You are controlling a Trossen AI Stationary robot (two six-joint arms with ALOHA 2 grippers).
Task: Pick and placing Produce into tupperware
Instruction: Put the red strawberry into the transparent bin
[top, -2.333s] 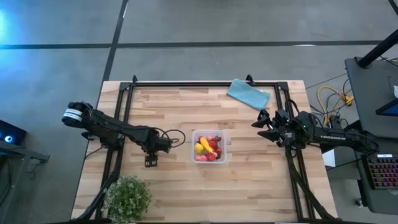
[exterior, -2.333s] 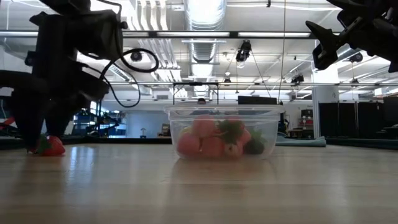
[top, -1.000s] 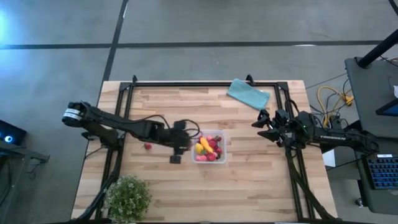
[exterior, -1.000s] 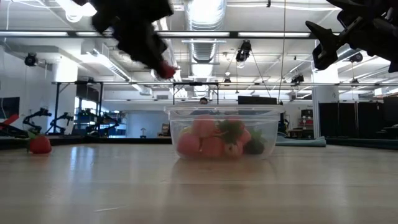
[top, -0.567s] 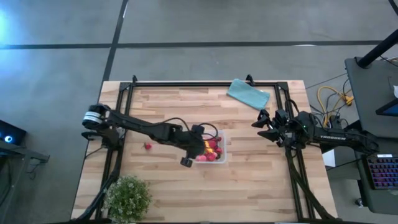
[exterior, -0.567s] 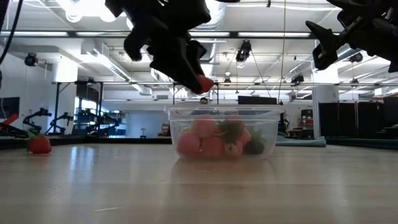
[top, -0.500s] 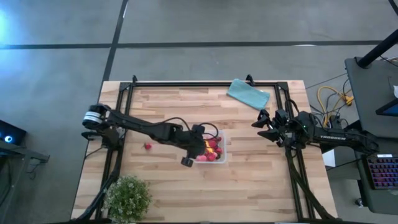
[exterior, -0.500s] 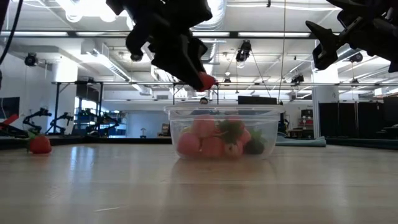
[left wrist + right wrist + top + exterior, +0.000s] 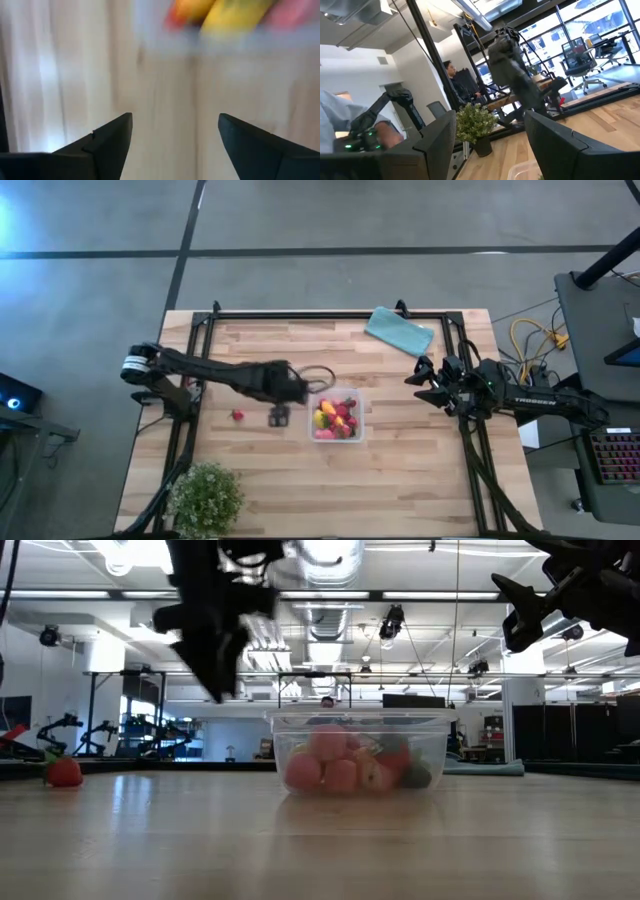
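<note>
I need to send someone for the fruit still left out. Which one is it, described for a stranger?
On the wooden table, find the clear tupperware of toy fruit. A small red strawberry lies alone on bare wood towards the left arm's base, the only piece outside the box.

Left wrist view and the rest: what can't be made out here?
- Left wrist view: produce is a motion-blurred smear cut by the frame edge; pieces can't be told apart.
- Low view: left hand is a blurred silhouette.
- High view: stray red piece too small to identify.
</note>
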